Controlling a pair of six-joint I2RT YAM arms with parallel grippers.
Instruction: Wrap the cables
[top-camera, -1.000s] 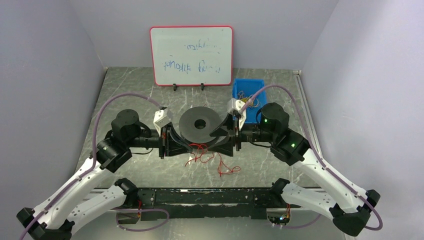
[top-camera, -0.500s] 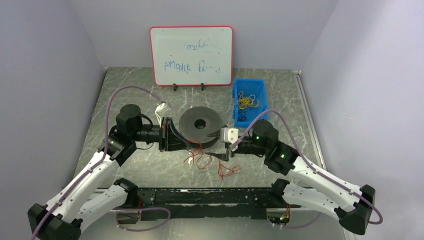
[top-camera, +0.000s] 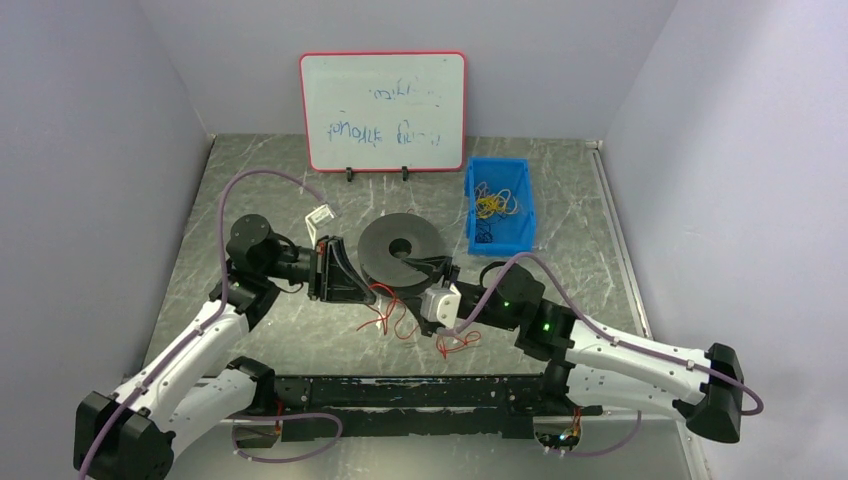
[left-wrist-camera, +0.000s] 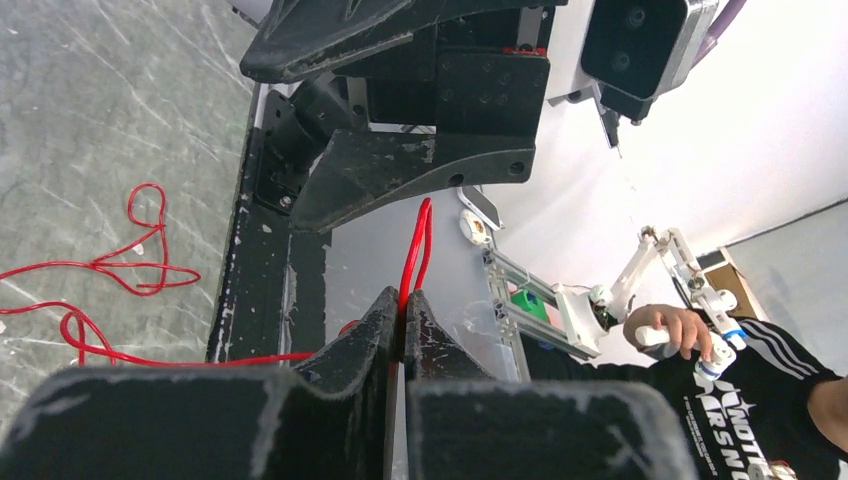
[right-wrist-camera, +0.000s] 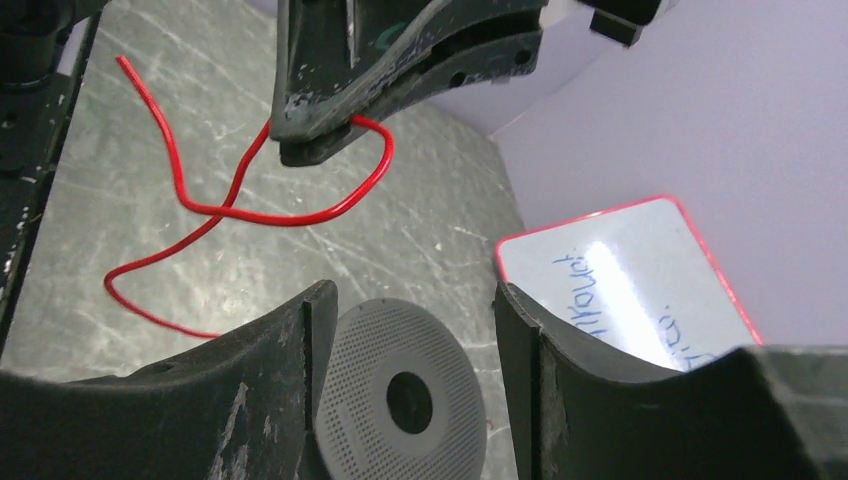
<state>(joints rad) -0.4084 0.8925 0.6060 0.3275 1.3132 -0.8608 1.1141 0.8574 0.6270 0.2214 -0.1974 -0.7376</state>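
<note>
The cable is a thin red wire lying in loose loops on the table in front of a black spool. My left gripper is shut on a doubled strand of the wire just left of the spool; its fingertips pinch it. More loops trail on the table. My right gripper is open and empty at the spool's near edge. In the right wrist view the spool's perforated disc lies between the open fingers, and the left gripper's held loop hangs beyond.
A blue bin with tangled yellow wires stands right of the spool. A whiteboard stands at the back, also in the right wrist view. A black rail runs along the near edge. Grey walls close both sides.
My right arm has shifted slightly and turned its gripper and now points at the spool. My left gripper has kept its hold on the wire and drawn slightly left.
</note>
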